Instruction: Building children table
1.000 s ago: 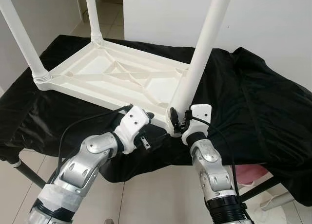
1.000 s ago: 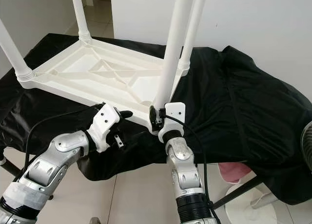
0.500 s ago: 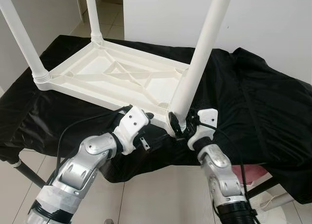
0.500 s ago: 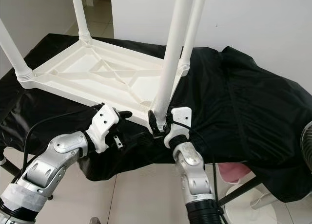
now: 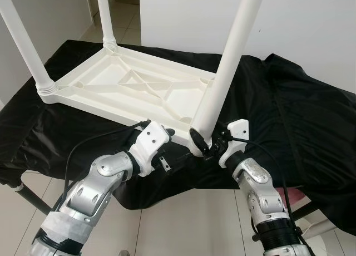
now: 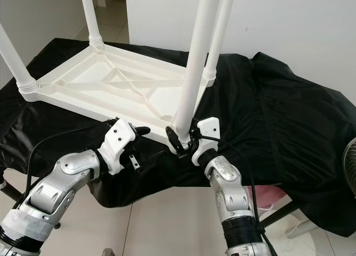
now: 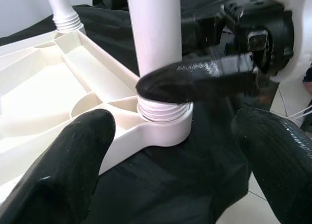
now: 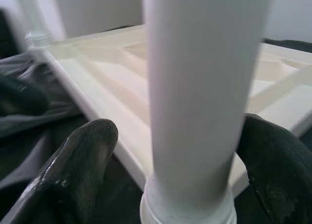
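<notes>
A white plastic children's table [image 5: 128, 83] lies upside down on a black cloth, its legs pointing up. My right gripper [image 5: 199, 143] is open around the near right leg [image 5: 222, 72], just above the threaded socket [image 7: 163, 121] at the table's corner. In the right wrist view the leg [image 8: 200, 97] stands between both fingers. My left gripper [image 5: 167, 135] hovers open at the table's front edge, left of that corner. In the left wrist view its fingers [image 7: 83, 146] spread wide before the socket, holding nothing.
The black cloth [image 5: 289, 111] drapes over a stand and hangs past its front edge. Other legs rise at the far left [image 5: 25, 44], at the back [image 5: 104, 16] and at the back right [image 6: 219, 33]. Tiled floor [image 5: 183, 222] lies below, and a white wall stands behind.
My right wrist has swung out to the right around the leg's base, with the fingers still at the leg. The left arm has hardly moved.
</notes>
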